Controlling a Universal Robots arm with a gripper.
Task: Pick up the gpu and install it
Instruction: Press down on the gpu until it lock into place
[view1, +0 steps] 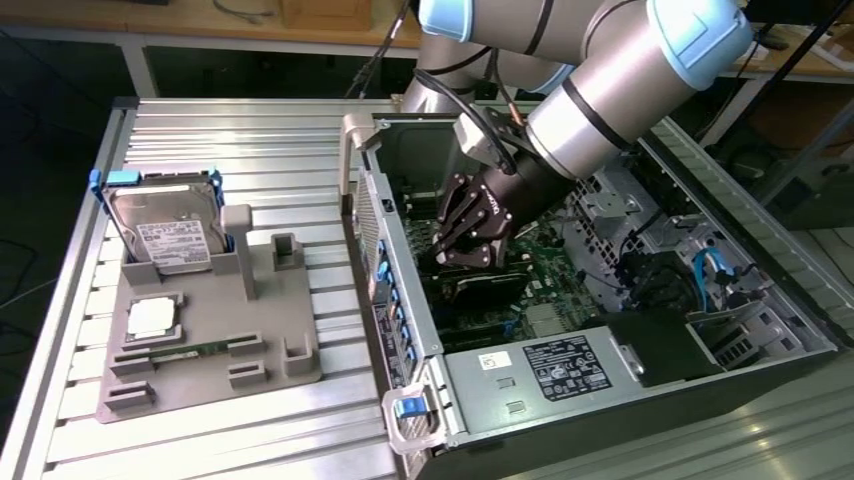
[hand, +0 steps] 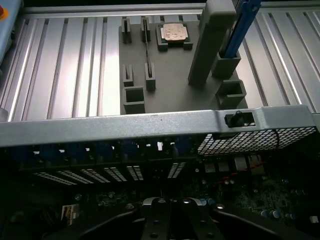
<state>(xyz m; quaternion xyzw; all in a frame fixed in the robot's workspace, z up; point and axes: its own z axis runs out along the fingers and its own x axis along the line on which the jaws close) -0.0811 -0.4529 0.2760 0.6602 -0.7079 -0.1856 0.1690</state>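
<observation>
The aluminium slatted table (view1: 267, 130) carries an open computer case (view1: 561, 400) on the exterior view's right and a grey parts fixture (view1: 200, 340) on its left. The case lies on its side so the motherboard (view1: 534, 255) faces up for access from above. The arm (view1: 601, 90) reaches down into the case. The gripper (view1: 470, 262) sits low over the board with its jaws closed; whether they grip anything cannot be told. A dark block directly beneath it is judged to be the gpu (view1: 483, 292), at the slot area. The case side rail (hand: 150, 127) borders the work zone closely. The fixture holds the hard drive (view1: 167, 235) upright, a processor chip (view1: 151, 318) flat and a memory stick (view1: 174, 350) on edge.
</observation>
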